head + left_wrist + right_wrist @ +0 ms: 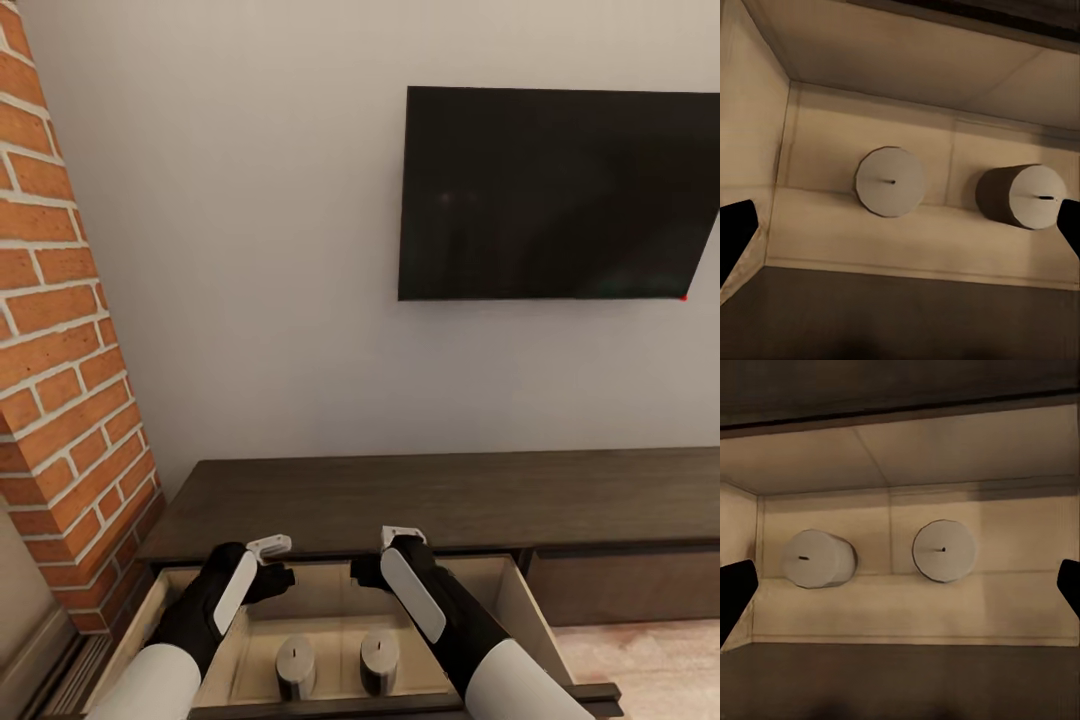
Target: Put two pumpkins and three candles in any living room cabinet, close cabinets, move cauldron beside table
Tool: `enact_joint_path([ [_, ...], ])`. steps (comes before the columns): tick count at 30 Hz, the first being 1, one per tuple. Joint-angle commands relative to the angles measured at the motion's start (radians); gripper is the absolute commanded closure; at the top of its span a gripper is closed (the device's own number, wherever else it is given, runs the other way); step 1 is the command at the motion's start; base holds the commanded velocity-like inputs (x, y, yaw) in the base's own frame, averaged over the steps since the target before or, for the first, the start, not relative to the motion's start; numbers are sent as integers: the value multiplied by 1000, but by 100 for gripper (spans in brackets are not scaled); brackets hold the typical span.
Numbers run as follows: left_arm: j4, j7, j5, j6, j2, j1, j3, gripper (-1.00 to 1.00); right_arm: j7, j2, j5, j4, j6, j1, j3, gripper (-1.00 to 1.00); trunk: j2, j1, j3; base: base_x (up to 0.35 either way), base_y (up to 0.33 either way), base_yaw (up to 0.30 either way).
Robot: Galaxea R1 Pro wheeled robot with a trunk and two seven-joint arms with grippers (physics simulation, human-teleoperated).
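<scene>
So I'm parked right in front of the cabinet (430,495), the long dark-brown low one, and its drawer (515,600) is pulled out toward me with the pale wood inside showing. Two candles (297,665) are standing upright on the drawer floor, side by side but not touching, the other one (380,660) just beside the first. Both of them sit about midway between the drawer's front edge and its back wall.

My left claw (278,562) hangs over the drawer, above the candles, fingers spread apart with nothing between them. My right claw (385,555) is over the same drawer just beside it, also spread wide and holding nothing. From my left wrist the candles look like flat round tops with tiny wicks (891,181), one more tilted to the camera (1024,196). Same pair from the right wrist (944,550) (817,559).

Above the cabinet a black TV (560,195) hangs on the wall, and a brick column (60,350) stands off the cabinet's left end.
</scene>
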Motion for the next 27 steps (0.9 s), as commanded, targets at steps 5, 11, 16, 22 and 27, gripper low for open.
enact_joint_path([
  [5,-14,-2,1,15,26,0,15,-100,0,0,-5,-16,9,-1,-50,-100,35,-19,16,0,0,0],
  [11,-16,-1,1,24,30,0,52,-100,1,0,-7,-29,21,-1,-126,-100,77,-42,35,0,0,0],
  [16,-16,-1,0,35,30,0,55,-100,0,0,-2,-39,23,0,-127,-100,112,-61,50,0,0,0],
  [22,-16,-1,0,35,29,0,55,-100,-1,0,-1,-41,22,0,-124,-100,154,-84,69,0,0,0],
  [27,-16,-1,0,35,29,0,55,-100,-2,0,0,-42,22,0,-124,-100,189,-104,85,0,0,-20],
])
